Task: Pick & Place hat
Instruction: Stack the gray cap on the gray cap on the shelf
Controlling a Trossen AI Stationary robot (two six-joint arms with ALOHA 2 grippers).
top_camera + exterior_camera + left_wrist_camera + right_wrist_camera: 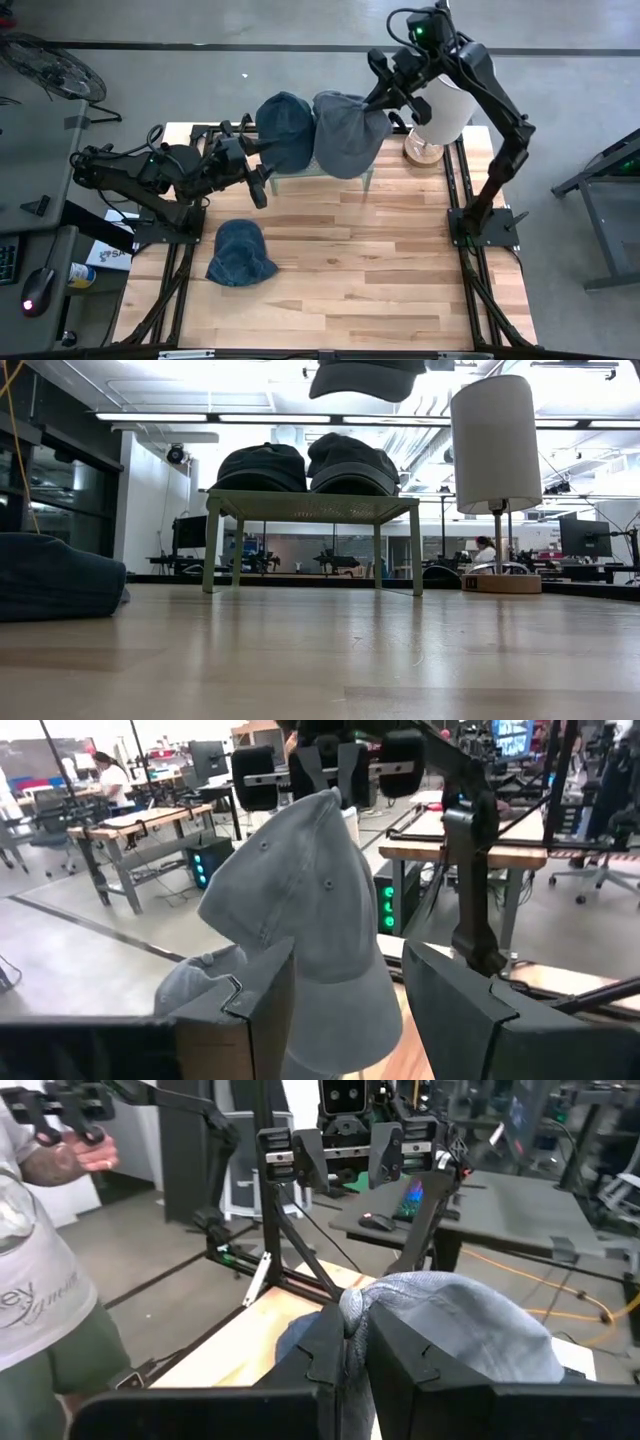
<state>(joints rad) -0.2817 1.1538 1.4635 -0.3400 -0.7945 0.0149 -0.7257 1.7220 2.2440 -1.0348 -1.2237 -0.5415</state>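
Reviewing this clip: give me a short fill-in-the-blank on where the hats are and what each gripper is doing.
1. The right gripper is shut on a grey ____.
2. Two hats sit on the small green ____.
3. A blue hat lies flat on the wooden ____.
4. The left gripper stands ____, holding nothing.

Missing words: hat; stand; table; open

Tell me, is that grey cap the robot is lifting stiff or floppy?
Probably floppy: the grey cap hangs in folds from the right gripper, which pinches a bunch of its cloth. It seems light, since that small pinch carries it. It likely won't slip easily, as the fabric looks soft and wrinkled.
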